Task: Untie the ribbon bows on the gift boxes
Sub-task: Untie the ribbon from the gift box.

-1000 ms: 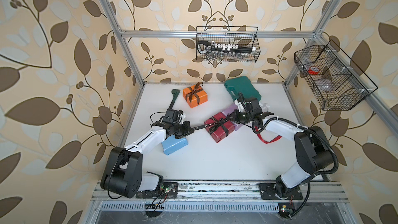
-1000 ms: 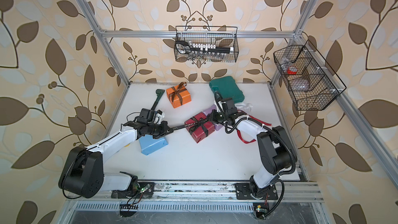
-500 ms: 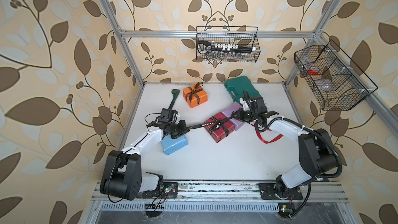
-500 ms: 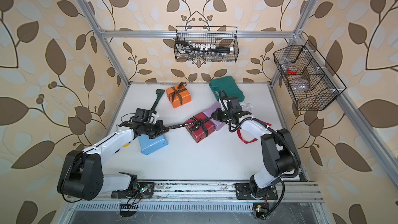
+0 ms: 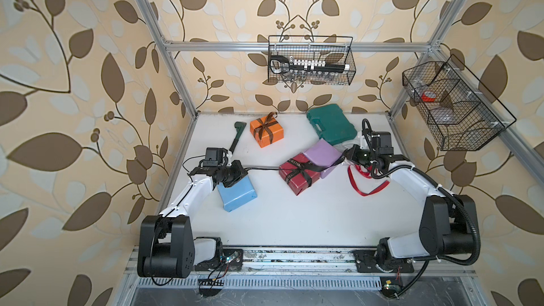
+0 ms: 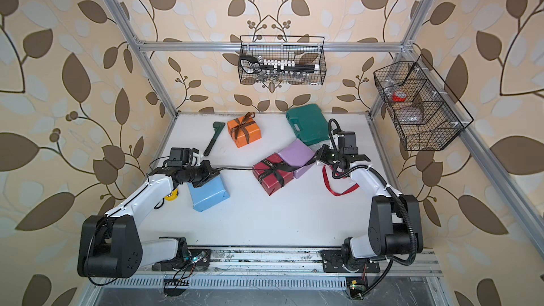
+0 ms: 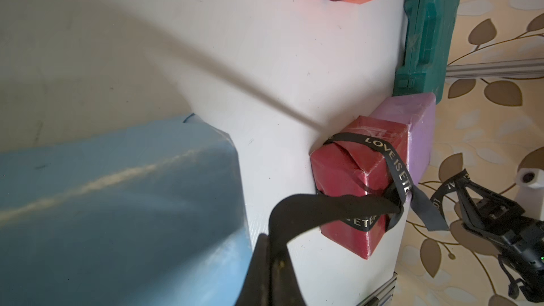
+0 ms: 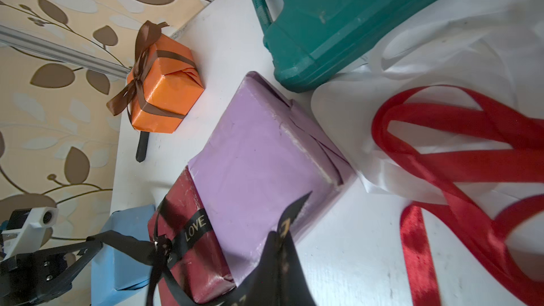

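top views: both show the whole table
dark red box (image 5: 295, 183): landmark, mid-table (image 5: 294, 225), glossy paper, rectangular
black ribbon (image 5: 306, 169): satin, pale lettering, crossed over dark red box; a tail pulled taut out each side
left gripper (image 5: 243, 169): well apart from dark red box, left-arm side, clenched on one tail
right gripper (image 5: 347, 156): near dark red box, opposite side, clenched on other tail
lilac box (image 5: 322, 151): touching dark red box, back-right; matte, bare; right tail runs over it
light blue box (image 5: 237, 194): well apart, under left gripper; bare
orange box (image 5: 269, 135): well behind dark red box
brown ribbon (image 5: 266, 122): bow tied, loops upright
green case (image 5: 331, 123): hard plastic, just behind lilac box
red ribbon (image 5: 363, 183): loose, shiny, on table right of dark red box
left wrist: fingers (image 7: 259, 275) pinch black tail flat; knot sits at dark red box's edge; can't see loops; "LOVE IS ETE" readable
right wrist: black tail end pinched; small knot on dark red box
white ribbon (image 8: 412, 89): loose, beyond lilac box, red ribbon lying over it
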`<state>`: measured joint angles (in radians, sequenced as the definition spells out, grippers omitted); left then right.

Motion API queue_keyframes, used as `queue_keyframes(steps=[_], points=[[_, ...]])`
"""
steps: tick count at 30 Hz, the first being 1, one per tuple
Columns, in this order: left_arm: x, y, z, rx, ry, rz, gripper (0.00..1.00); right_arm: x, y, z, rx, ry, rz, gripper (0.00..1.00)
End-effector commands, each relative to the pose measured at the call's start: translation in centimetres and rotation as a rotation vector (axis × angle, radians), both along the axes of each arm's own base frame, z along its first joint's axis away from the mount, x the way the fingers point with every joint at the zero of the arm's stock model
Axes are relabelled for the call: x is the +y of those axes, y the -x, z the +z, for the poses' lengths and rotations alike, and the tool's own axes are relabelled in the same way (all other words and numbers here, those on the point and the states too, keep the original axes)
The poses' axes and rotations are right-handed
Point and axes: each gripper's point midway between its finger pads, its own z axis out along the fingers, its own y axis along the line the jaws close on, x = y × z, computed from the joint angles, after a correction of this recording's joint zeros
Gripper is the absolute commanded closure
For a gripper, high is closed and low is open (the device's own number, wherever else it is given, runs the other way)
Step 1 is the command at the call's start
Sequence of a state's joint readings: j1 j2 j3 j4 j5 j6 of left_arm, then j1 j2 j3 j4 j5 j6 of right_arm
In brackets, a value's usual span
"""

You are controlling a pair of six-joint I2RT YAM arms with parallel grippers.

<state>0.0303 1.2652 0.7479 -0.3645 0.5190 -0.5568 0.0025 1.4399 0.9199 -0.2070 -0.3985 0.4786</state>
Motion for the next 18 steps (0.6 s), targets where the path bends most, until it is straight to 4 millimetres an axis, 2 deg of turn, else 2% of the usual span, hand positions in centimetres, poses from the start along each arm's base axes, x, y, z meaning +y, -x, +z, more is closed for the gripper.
queue_keyframes(steps=[1, 7, 10, 13, 14, 16, 17, 18], points=[[1.0, -1.0, 2.4, -0.059, -0.012, 0.023, 1.0, -1.3, 0.9, 0.4, -0.007, 0.043, -0.004, 1.0], [1.7, -1.6, 3.2, -0.078, -0.019, 0.037, 1.0, -3.0, 1.0, 0.7, -0.01, 0.058, -0.049, 1.0], [2.2, -1.9, 3.8, -0.088, -0.039, 0.028, 1.0, -4.8, 1.0, 0.9, -0.007, 0.101, -0.101, 1.0], [1.7, -2.0, 4.6, -0.104, -0.032, -0.018, 1.0, -6.0, 1.0, 1.5, -0.027, 0.075, -0.148, 1.0], [1.3, -1.9, 4.8, -0.111, -0.014, -0.038, 0.87, -5.8, 1.0, 1.7, -0.036, 0.063, -0.141, 1.0], [0.9, -1.8, 4.6, -0.104, 0.014, -0.048, 0.45, -5.0, 0.9, 2.0, -0.042, 0.027, -0.104, 0.78], [0.7, -1.7, 4.5, -0.104, 0.024, -0.048, 0.2, -4.2, 0.9, 2.3, -0.049, -0.002, -0.069, 0.62], [0.6, -1.6, 4.5, -0.108, 0.032, -0.049, 0.04, -3.5, 1.0, 2.4, -0.052, -0.018, -0.04, 0.52]])
